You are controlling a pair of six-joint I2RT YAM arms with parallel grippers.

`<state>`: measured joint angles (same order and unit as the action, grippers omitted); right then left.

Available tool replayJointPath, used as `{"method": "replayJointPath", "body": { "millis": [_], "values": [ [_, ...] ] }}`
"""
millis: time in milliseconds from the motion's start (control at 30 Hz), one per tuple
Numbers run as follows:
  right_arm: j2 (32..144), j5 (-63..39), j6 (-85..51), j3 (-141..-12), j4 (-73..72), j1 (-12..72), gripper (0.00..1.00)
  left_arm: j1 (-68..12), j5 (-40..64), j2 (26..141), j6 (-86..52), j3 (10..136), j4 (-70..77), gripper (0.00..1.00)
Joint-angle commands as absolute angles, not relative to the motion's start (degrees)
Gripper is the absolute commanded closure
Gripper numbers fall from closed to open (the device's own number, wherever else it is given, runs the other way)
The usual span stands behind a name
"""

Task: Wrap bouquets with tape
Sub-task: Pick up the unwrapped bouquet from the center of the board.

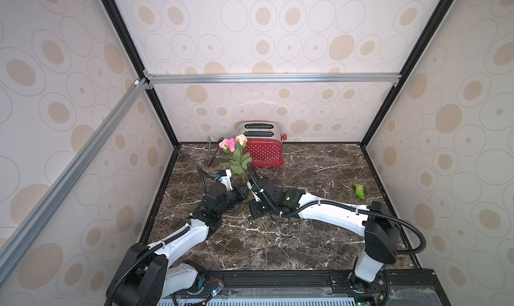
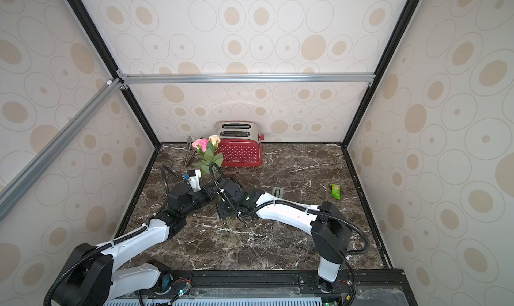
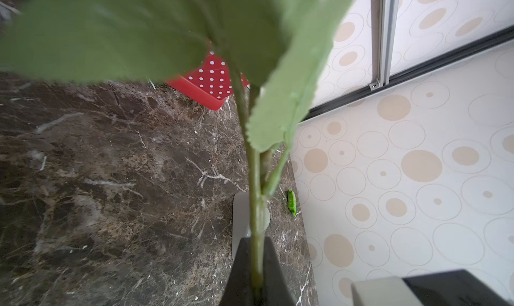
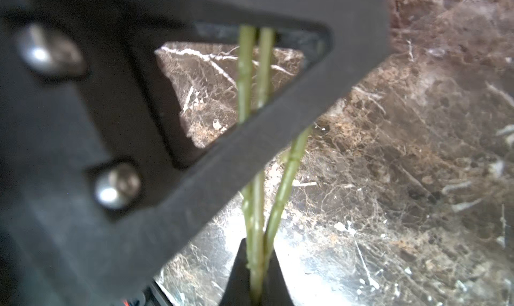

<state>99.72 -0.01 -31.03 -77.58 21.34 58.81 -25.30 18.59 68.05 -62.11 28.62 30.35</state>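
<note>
The bouquets [image 1: 237, 156], two pink roses and a peach one with green leaves, stand tilted off the desk [image 1: 306, 240] with their heads up near the red toaster [image 1: 264, 151], and their thin stems [image 4: 256, 215] run down between the two arms to loose ends that fan out low over the marble. Both arms have hold of them. In its wrist view the left pincer [image 3: 256, 276] is closed on the stems just below the lowest leaves. The right pincer [image 4: 254, 276] is clamped tight on the same bunch close by, with part of the left pincer's finger frame crossing in front of its camera. The tape dispenser [image 2: 278, 192], small and grey, sits on the desk just behind the right forearm, apart from both pincers and with nothing touching it. It also shows behind the stems in the left wrist view. Further out, a pair of metal tongs [image 1: 211, 154] leans by the back wall left of the toaster, and a green snack packet [image 1: 359, 191] lies well off to the right. As for progress, the three flowers look gathered into one bunch and gripped, but no tape can be seen on the stems. The wrapping seems not yet begun: one pincer must be freed to draw tape, then wind it round and tear it off.
</note>
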Motion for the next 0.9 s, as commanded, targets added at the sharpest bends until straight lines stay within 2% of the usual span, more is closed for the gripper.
{"method": "replayJointPath", "body": {
  "millis": [0,33,100,300,433,867],
  "values": [
    [99.3,-1.5,-30.1,-78.3,21.5,59.5,1.00,-25.7,18.2,66.9,-61.7,30.0,30.8,0.83],
    [99.0,-1.5,-30.0,-78.1,21.3,59.5,1.00,-25.6,18.2,66.7,-61.5,30.1,30.5,0.80],
    [98.3,-1.4,-29.7,-77.4,20.7,59.5,1.00,-25.3,18.0,66.3,-61.1,30.5,29.6,0.64],
    [97.3,-0.7,-28.9,-76.9,21.6,59.5,1.00,-23.7,18.7,65.1,-61.5,29.7,29.5,0.60],
    [96.6,-0.5,-28.7,-76.3,21.4,59.5,1.00,-23.4,19.4,65.3,-61.9,29.2,30.0,0.64],
    [96.2,-0.8,-28.7,-75.6,21.3,59.5,1.00,-23.3,20.1,65.3,-62.1,28.2,31.2,0.96]
  ]
}}
